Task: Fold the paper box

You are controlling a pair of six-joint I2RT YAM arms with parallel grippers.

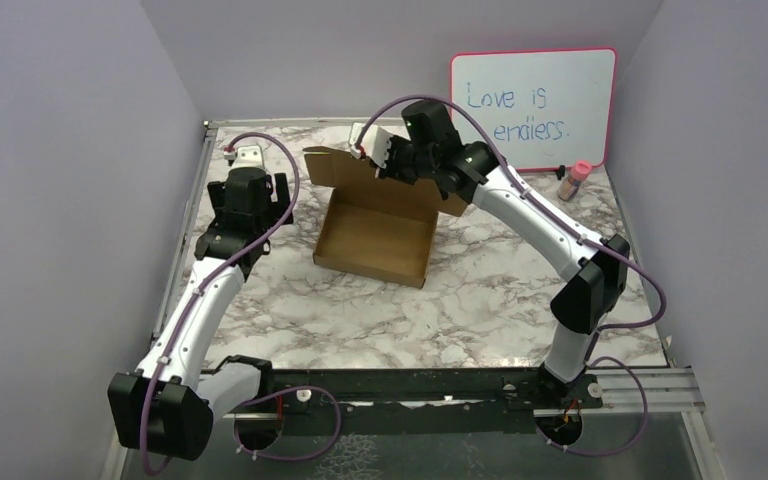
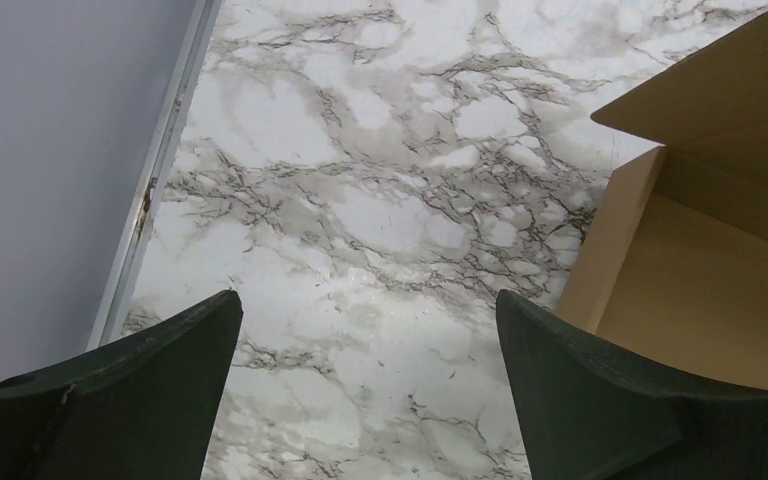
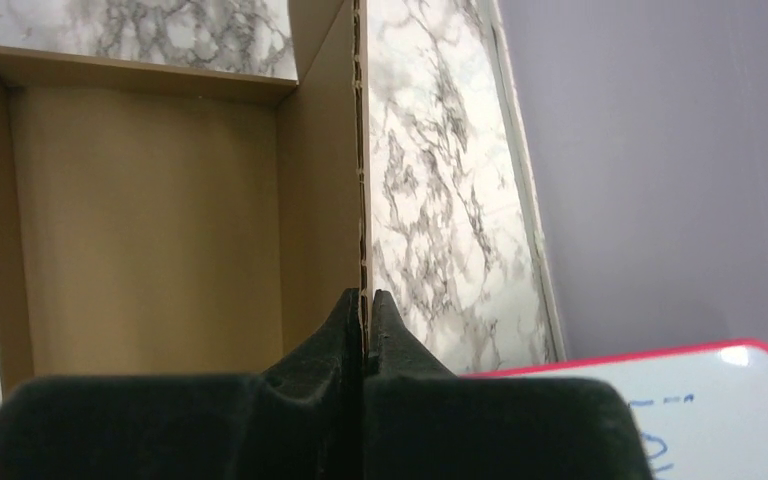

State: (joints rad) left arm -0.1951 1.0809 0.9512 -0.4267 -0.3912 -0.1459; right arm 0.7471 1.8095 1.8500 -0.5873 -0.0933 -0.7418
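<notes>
The paper box (image 1: 375,240) is a shallow brown cardboard tray in the middle of the marble table, its lid flap (image 1: 345,168) standing up at the far side. My right gripper (image 1: 385,160) is shut on the upper edge of that flap; in the right wrist view the flap's edge (image 3: 362,150) runs straight into the pinched jaws of the gripper (image 3: 364,300). My left gripper (image 1: 250,160) is open and empty, to the left of the box. In the left wrist view the gripper (image 2: 368,305) hangs over bare marble, with the box's left wall (image 2: 610,240) at its right.
A pink-framed whiteboard (image 1: 535,108) leans on the back wall at the right, and a small bottle (image 1: 575,180) stands below it. Grey walls close in the table's left and right sides. A metal rail (image 2: 155,170) runs along the left edge.
</notes>
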